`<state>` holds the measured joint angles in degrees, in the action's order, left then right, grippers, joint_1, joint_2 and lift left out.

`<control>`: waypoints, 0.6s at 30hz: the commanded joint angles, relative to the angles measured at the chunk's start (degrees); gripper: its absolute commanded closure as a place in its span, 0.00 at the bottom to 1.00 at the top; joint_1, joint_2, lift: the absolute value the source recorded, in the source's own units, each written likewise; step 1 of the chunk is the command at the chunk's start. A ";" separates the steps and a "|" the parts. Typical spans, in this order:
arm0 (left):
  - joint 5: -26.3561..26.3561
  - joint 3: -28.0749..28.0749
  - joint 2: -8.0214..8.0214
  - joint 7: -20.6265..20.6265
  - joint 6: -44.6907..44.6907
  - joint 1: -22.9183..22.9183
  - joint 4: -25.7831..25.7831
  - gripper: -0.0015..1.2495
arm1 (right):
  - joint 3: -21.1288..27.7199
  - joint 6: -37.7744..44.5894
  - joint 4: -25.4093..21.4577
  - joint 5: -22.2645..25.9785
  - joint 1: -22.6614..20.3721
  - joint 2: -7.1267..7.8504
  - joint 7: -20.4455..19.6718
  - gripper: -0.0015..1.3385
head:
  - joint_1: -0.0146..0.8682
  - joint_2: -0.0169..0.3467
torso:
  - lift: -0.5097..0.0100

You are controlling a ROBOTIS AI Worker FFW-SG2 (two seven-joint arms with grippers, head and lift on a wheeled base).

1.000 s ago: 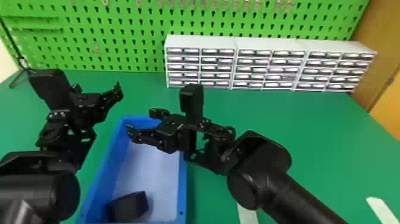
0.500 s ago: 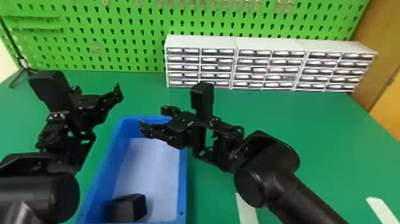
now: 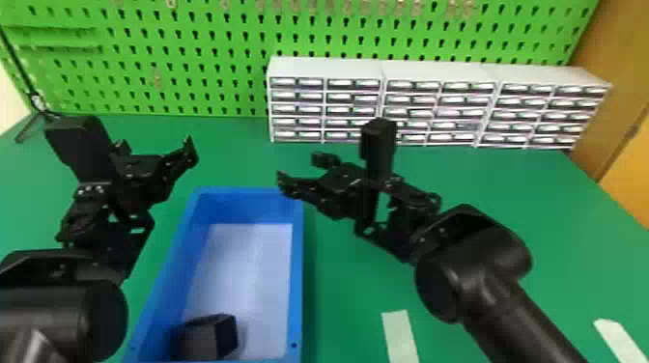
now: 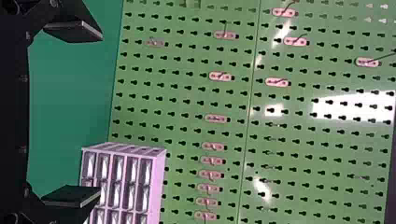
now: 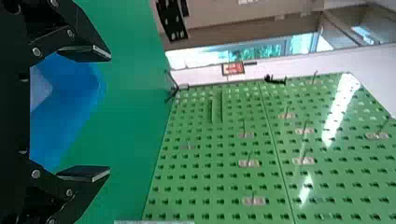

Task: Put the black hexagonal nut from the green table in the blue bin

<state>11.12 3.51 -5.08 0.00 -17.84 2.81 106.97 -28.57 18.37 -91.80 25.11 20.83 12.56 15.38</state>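
Clock set on the bin, 12 toward the pegboard point(image 3: 145, 43).

Progress: black hexagonal nut point(image 3: 205, 340) sits inside the blue bin point(image 3: 297, 280), down at my 7 o'clock, near end. Placing looks done to me. Both grippers apart from it. Left gripper point(image 4: 99, 114) at 11 o'clock, fingers spread, nothing between. Right gripper point(image 5: 109, 113) at 1 o'clock, near the bin's far end, fingers also spread and empty. I'd judge only parking the arms remains; no second pick that I can make out.

Count: one nut, one bin, two grippers, one pegboard. Three white drawer cabinets in a row point(image 3: 328, 67), 1 to 2 o'clock. Two pale tape strips point(image 3: 400, 338) on the green table point(image 3: 483, 193), 3 to 4 o'clock.
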 commanded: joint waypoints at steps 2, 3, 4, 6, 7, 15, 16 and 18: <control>0.13 0.18 -0.01 0.00 0.00 0.00 0.08 0.10 | 6.07 1.15 -1.89 -3.58 -2.81 -0.17 0.00 0.31 | 0.80 0.07 | 0.79; 0.13 0.18 -0.01 0.00 0.00 0.00 0.08 0.10 | 7.04 1.23 -2.07 -3.58 -3.16 -0.35 0.00 0.31 | 0.80 0.07 | 0.79; 0.13 0.18 -0.01 0.00 0.09 0.00 0.08 0.10 | 8.18 1.23 -2.25 -3.75 -3.60 -0.35 0.00 0.31 | 0.80 0.07 | 0.79; 0.13 0.09 -0.01 0.00 0.09 -0.09 0.08 0.10 | 9.85 1.23 -2.68 -4.72 -4.13 -0.70 0.00 0.31 | 0.80 0.07 | 0.79; 0.13 0.18 -0.01 0.00 0.09 -0.17 0.08 0.10 | 10.99 1.23 -3.12 -5.33 -4.57 -0.96 0.00 0.31 | 0.80 0.07 | 0.79; 0.31 0.35 0.07 0.00 0.35 -0.26 0.17 0.10 | 21.28 3.52 -7.61 -8.23 -9.84 -2.37 0.00 0.31 | 0.80 0.07 | 0.79; 0.31 0.44 0.07 0.00 0.44 -0.26 0.17 0.10 | 23.12 4.13 -8.57 -8.76 -10.81 -2.55 0.00 0.31 | 0.80 0.07 | 0.79; 0.31 0.62 0.07 0.00 0.44 -0.44 0.26 0.10 | 25.58 4.57 -9.80 -9.38 -12.12 -2.72 0.00 0.31 | 0.80 0.07 | 0.79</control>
<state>11.38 3.88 -5.05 0.00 -17.56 2.54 107.12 -8.34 21.58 -98.83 17.17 11.55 10.31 15.38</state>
